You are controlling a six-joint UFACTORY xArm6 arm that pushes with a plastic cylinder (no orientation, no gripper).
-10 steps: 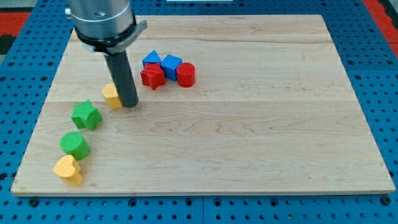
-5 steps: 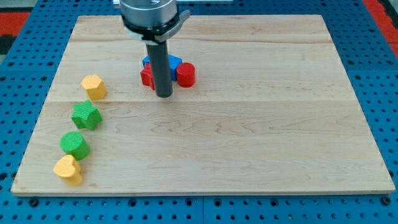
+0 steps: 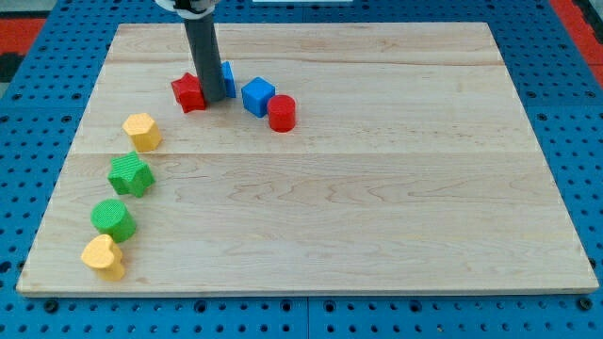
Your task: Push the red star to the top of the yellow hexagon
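Note:
The red star [image 3: 188, 92] lies on the wooden board, up and to the right of the yellow hexagon [image 3: 141, 131], with a gap between them. My tip [image 3: 213, 99] stands right against the star's right side. The dark rod [image 3: 204, 56] rises from it and hides most of a blue block [image 3: 227, 78] behind it. The yellow hexagon sits near the board's left edge.
A blue cube [image 3: 257, 96] and a red cylinder [image 3: 281, 112] lie right of my tip. Below the hexagon run a green star [image 3: 130, 175], a green cylinder [image 3: 113, 218] and a yellow heart [image 3: 102, 256]. The board's edge [image 3: 66, 169] is at the left.
My tip moved from beside the hexagon to the red and blue cluster, then up and left. The red star slid left out of the cluster. The blue blocks shifted apart.

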